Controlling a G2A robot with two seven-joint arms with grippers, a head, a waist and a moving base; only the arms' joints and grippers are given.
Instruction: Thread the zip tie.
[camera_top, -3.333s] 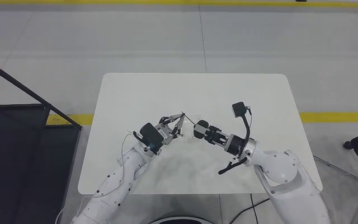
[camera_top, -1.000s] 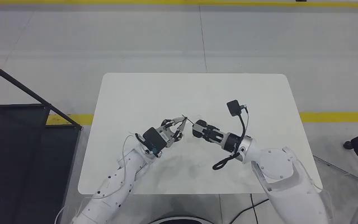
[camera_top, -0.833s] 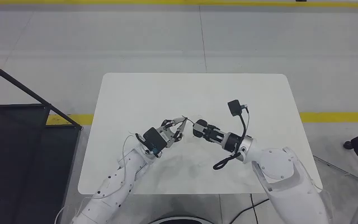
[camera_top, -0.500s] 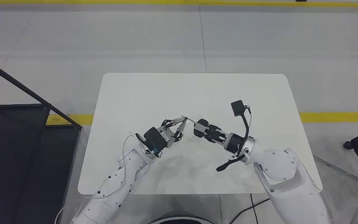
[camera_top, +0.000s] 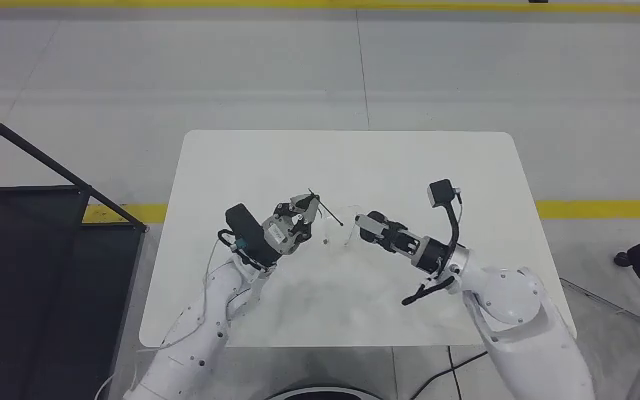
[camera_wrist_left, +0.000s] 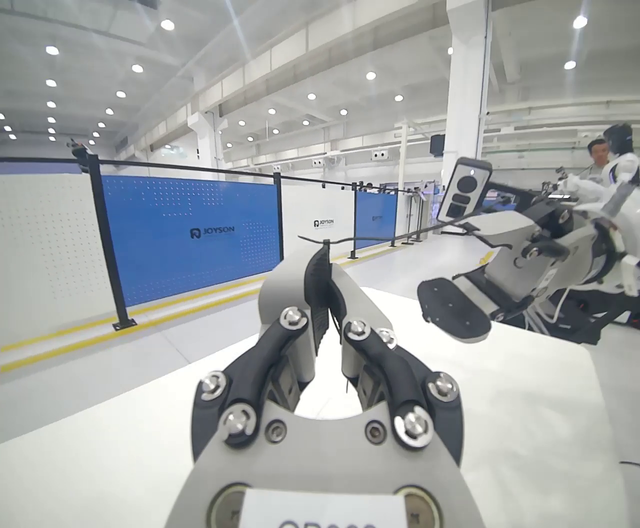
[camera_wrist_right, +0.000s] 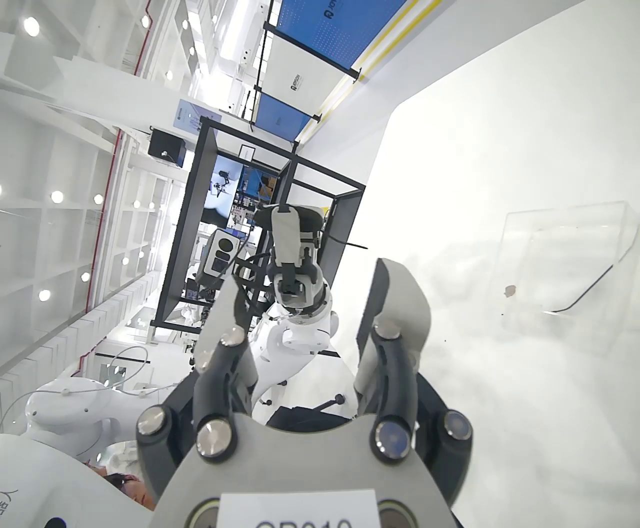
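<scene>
— One white rounded-corner table (camera_top: 450, 170), with both arms over its middle. How far along?
— The left gripper (camera_wrist_left: 325, 280) is pinching the thin black plastic zip tie (camera_wrist_left: 326, 246), holding it off the table. The right gripper (camera_wrist_right: 307, 277) is spread, empty and nearby. I can't tell whether the tail has passed through the head.

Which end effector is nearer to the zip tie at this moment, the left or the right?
Left. The left end effector is shut on the zip tie. The right end effector is open and apart from it.
</scene>
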